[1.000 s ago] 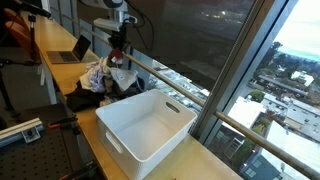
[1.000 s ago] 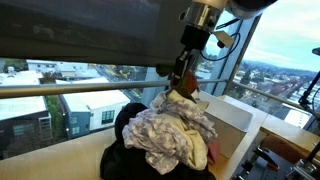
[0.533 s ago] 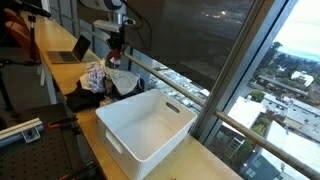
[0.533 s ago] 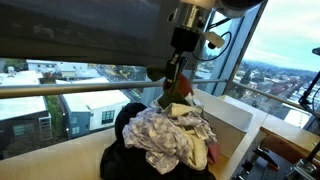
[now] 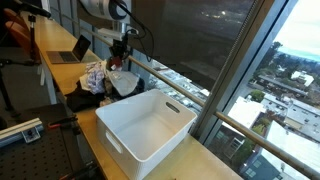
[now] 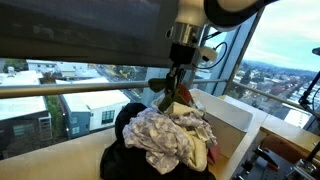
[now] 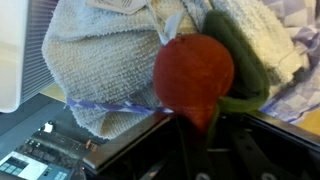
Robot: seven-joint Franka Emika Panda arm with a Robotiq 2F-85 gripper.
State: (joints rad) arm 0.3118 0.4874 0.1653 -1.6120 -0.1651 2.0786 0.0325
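Pinching a red soft toy (image 7: 193, 72), the gripper (image 5: 121, 52) has its jaws drawn nearly together on a small fold of the fabric. It hangs above the laundry pile (image 6: 172, 135), in the upper left of the frame in an exterior view.

In the wrist view the red soft toy fills the centre. A beige towel (image 7: 105, 60) lies behind it to the left and the toy's dark green leaf shows to the right. We cannot tell whether the red piece is quite free of the towel. In both exterior views it sits just under the fingertips, close over the heap, which rests on a black garment (image 6: 125, 150).

We judge the step in hand to be lowering the toy toward the pile. Any further move calls for a firm pinch and enough height that the dangling toy drags nothing along.

A white plastic bin (image 5: 165, 137) stands near the pile, toward the middle of the frame, and a laptop (image 5: 72, 50) sits at the far left.

We can read no brand, label or writing. The laptop screen is too small, and the buildings outside the window at the lower left of the wrist view are blurred.
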